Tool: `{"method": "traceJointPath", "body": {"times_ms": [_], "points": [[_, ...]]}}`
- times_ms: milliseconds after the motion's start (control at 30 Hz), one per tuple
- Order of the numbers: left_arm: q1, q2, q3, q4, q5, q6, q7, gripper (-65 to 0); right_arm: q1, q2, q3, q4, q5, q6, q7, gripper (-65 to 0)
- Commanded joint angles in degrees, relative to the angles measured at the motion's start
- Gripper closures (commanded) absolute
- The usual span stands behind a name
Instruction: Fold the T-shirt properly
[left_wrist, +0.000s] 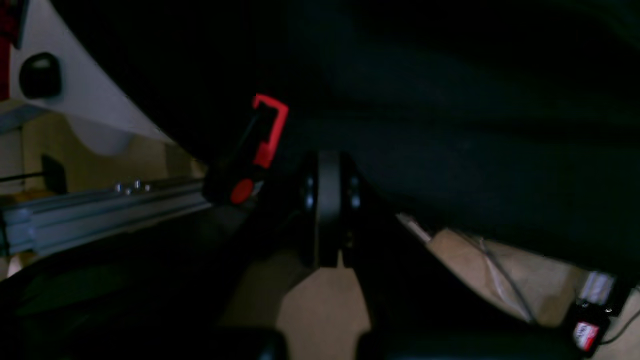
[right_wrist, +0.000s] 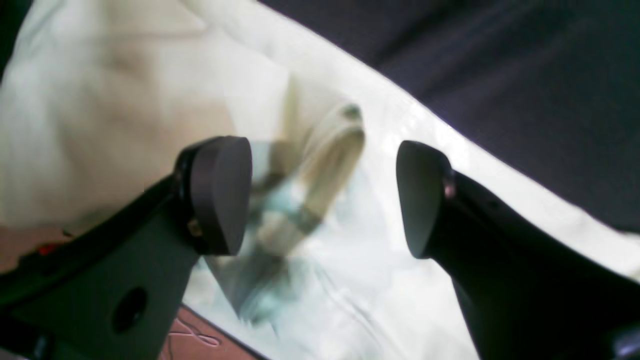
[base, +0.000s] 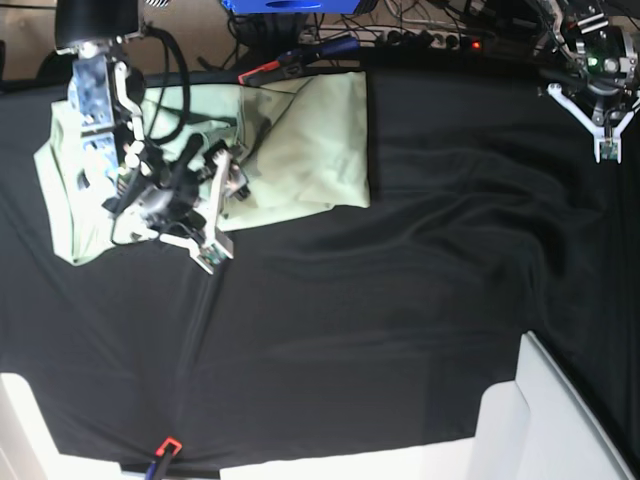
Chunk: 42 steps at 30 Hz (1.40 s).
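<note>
Seen from the base cam, the pale mint-green T-shirt (base: 300, 150) lies partly folded on the black table cloth (base: 400, 330) toward 10 o'clock of the table, its straight edge running down at approx. mid-top. The right arm reaches over the shirt's lower left part; the right gripper (base: 222, 215) hangs above the fabric's lower edge, jaws apart, nothing pinched between them. The right wrist cam confirms: two dark fingertips (right_wrist: 220, 195) stand wide, w/ blurred, rumpled shirt cloth (right_wrist: 350, 280) below the gap and dark table cloth at 1 o'clock. A raised fold of fabric sits between the pads but touches neither, as far as the blur allows.

At 2 o'clock of the base view, well apart from the shirt, the left gripper (base: 606, 135) hangs over bare black cloth, jaws together, empty. The left wrist cam is very dark; the closed fingers (left_wrist: 328, 200) show at centre, a red clamp (left_wrist: 267, 130) at 10 o'clock beside an aluminium rail (left_wrist: 100, 215).
</note>
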<state>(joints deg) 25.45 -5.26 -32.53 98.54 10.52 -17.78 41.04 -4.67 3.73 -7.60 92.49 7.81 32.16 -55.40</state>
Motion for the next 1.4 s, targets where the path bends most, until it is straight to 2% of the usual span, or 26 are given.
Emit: {"method": "traceJointPath", "body": {"times_ms": [0, 200, 600, 667, 800, 833, 900, 967, 1233, 1367], "points": [[0.09, -0.41, -0.30, 0.84, 0.07, 0.59, -0.90, 0.0, 1.19, 0.27, -0.01, 0.04, 0.58, 0.41, 1.73, -43.2], [0.09, -0.41, -0.04, -1.88, 0.07, 0.59, -1.17, 0.0, 3.04, 0.27, -0.10, -4.88, 0.58, 0.41, 3.66, -36.0], [0.00, -0.33, 0.14, -2.06, 0.07, 0.59, -1.17, 0.0, 4.10, 0.19, -0.10, -8.40, 0.58, 0.41, 5.33, -34.8], [0.00, -0.33, 0.14, -2.06, 0.07, 0.59, -1.17, 0.0, 4.10, -0.08, -0.01, -8.40, 0.58, 0.41, 5.33, -28.6], [0.00, -0.33, 0.14, -2.06, 0.07, 0.59, -1.17, 0.0, 4.18, -0.96, 0.34, -8.40, 0.58, 0.41, 4.89, -1.3], [0.00, -0.33, 0.14, -2.06, 0.07, 0.59, -1.17, 0.0, 4.18, -0.96, 0.43, -8.40, 0.58, 0.41, 4.89, 0.0], [0.00, -0.33, 0.14, -2.06, 0.07, 0.59, -1.17, 0.0, 4.18, -1.05, 0.43, -8.40, 0.58, 0.32, 4.89, -2.3], [0.09, -0.33, 0.14, -2.06, 0.07, 0.59, -1.17, 0.0, 4.18, -1.05, 0.43, -8.40, 0.58, 0.32, 4.89, -0.1], [0.09, -0.33, 0.05, -4.70, 0.07, 0.59, -1.17, 0.0, 5.06, -0.78, 0.78, -8.40, 0.58, 0.06, 5.07, 0.0], [0.09, -0.33, -0.21, -4.96, 0.07, 0.59, -1.26, 0.0, 5.15, -0.96, 5.18, -8.40, 0.58, 0.06, 5.24, 0.0]]}}
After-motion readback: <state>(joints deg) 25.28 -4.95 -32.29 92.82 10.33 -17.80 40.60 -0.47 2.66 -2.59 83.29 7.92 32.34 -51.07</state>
